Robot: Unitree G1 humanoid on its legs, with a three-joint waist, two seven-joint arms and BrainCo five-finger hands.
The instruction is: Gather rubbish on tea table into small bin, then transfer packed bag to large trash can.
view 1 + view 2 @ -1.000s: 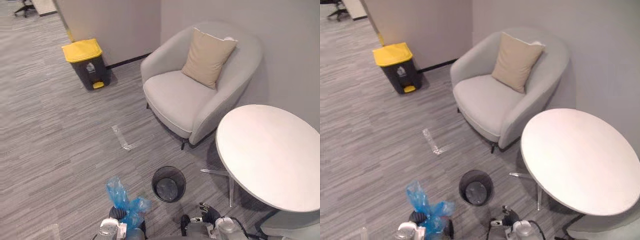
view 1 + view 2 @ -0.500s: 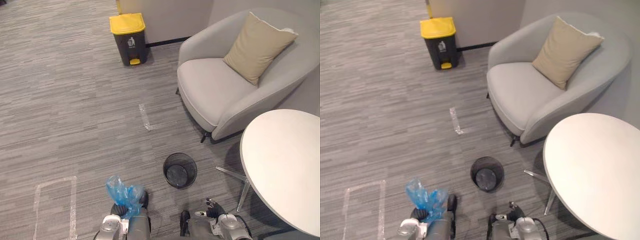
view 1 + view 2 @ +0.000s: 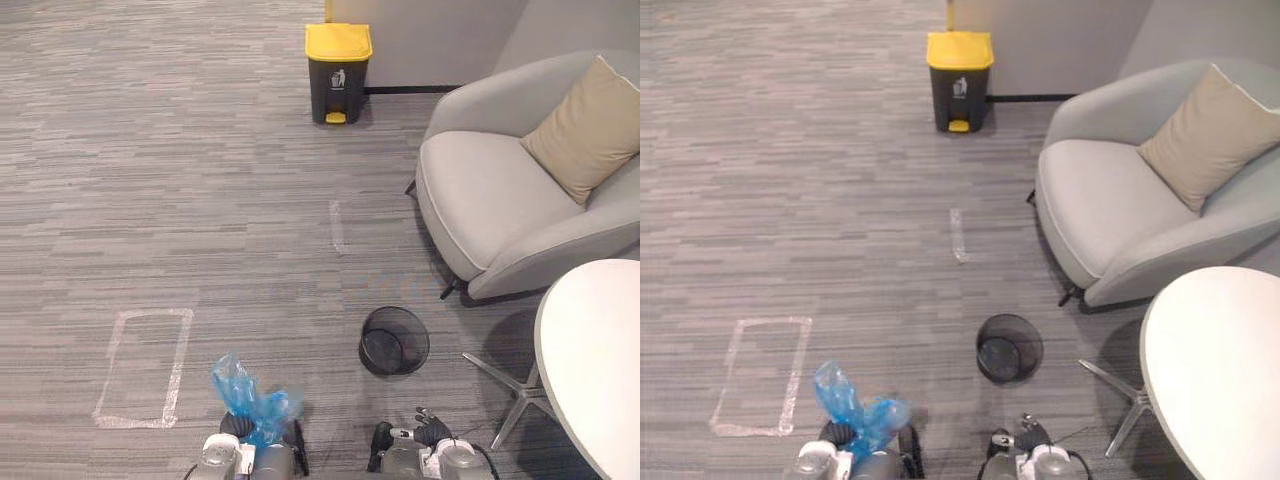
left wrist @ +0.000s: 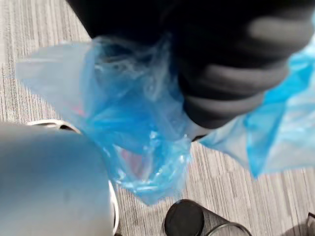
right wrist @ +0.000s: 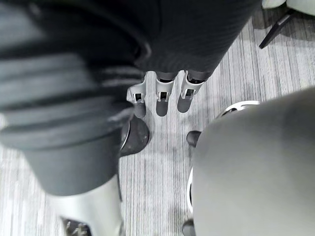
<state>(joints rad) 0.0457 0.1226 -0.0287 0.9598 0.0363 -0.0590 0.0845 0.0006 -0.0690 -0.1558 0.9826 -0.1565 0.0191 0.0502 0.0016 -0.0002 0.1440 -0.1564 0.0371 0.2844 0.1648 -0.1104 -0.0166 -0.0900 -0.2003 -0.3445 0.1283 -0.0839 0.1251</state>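
Observation:
My left hand [image 3: 237,426], low in the left eye view, is shut on the gathered neck of a crumpled blue plastic bag [image 3: 250,397], which rises above it. In the left wrist view the bag [image 4: 133,128] bunches round the dark ribbed cover and hangs over the carpet. The small black mesh bin [image 3: 394,340] stands on the floor ahead and to the right, with no liner in it. Far ahead by the wall is the large dark trash can with a yellow lid [image 3: 338,72]. My right hand [image 3: 430,433] hangs low with its fingers [image 5: 161,98] open, holding nothing.
A grey armchair [image 3: 500,215] with a tan cushion [image 3: 585,130] stands at the right. The round white tea table [image 3: 600,360] is at the lower right, bare where it shows. A taped rectangle [image 3: 145,365] and a tape strip [image 3: 337,225] mark the grey carpet.
The camera has swung left, so the armchair and table slid right and the yellow-lidded can now sits near the top centre. The bag stays in my left hand.

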